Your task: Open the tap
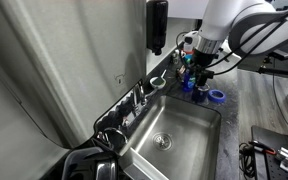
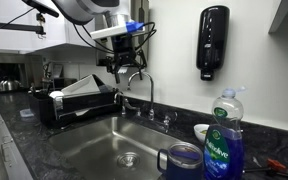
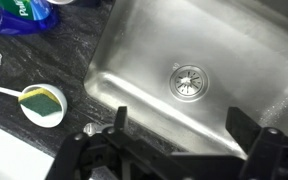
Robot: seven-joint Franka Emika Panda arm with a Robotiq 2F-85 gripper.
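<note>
While the fingers (image 3: 115, 128) stand spread wide and empty over the sink (image 3: 124, 50), the tap (image 2: 150, 98) at the sink's back rim looks untouched, so the whole job seems left to do. Both exterior views show the tap; the wrist view shows the finger gap and a sponge (image 3: 42, 101) on the bench (image 3: 54, 55).

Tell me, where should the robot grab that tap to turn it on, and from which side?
Probably a stubby handle at the foot of the tap, not its thin curved spout. Come down from above on the basin side: the handles sit low, and the wall is close behind them. The gripper, open in the wrist view, is up near the spout.
</note>
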